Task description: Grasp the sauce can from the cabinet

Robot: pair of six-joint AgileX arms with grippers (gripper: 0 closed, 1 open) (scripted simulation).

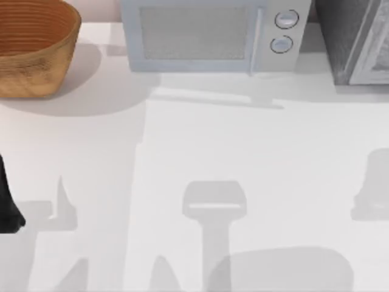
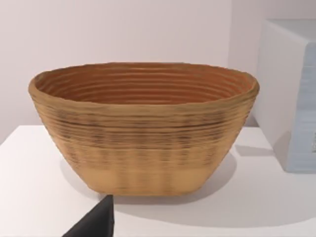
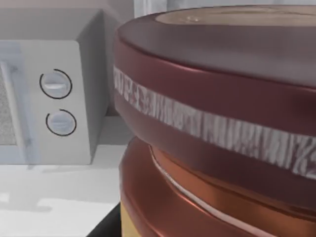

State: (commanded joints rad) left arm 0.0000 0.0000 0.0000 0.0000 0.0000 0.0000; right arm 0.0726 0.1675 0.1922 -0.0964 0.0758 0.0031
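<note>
Can [image 3: 222,123] sits right at right wrist cam, microwave [image 3: 49,98] behind it; grip state can't tell. Left arm [image 1: 7,207] parked at table's left edge, facing basket [image 2: 143,128].

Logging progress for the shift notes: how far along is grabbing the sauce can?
The sauce can sits very close to the right wrist camera, its maroon rim large in front of the microwave, so the right arm seems to have reached it. Whether it is gripped cannot be told. Confirming the grasp and bringing it out remain. The left arm waits at the table's left edge, facing the basket.
</note>
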